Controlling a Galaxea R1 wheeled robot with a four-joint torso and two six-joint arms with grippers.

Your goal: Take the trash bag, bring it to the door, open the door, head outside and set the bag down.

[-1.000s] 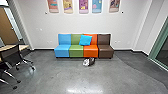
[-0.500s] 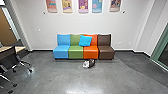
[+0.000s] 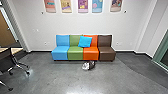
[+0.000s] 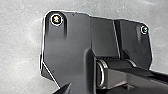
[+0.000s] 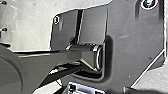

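Note:
A small trash bag (image 3: 88,65), dark with a whitish patch on its left side, lies on the grey floor in the head view. It rests just in front of the orange seat of a row of coloured chairs, some distance ahead of the robot. Both wrist views look down on the robot's own dark base with floor around it, and whether either gripper is open or shut cannot be made out.
Blue, green, orange and brown seats (image 3: 75,53) line the back wall, with a blue cushion (image 3: 85,41) on them. Black wheeled chairs (image 3: 7,61) stand by a table (image 3: 16,50) at the left. A green-framed glass panel (image 3: 163,53) is at the right.
The head camera has moved a little closer to the seats; they and the bag show slightly larger and lower. The bag lies in the same place on the floor.

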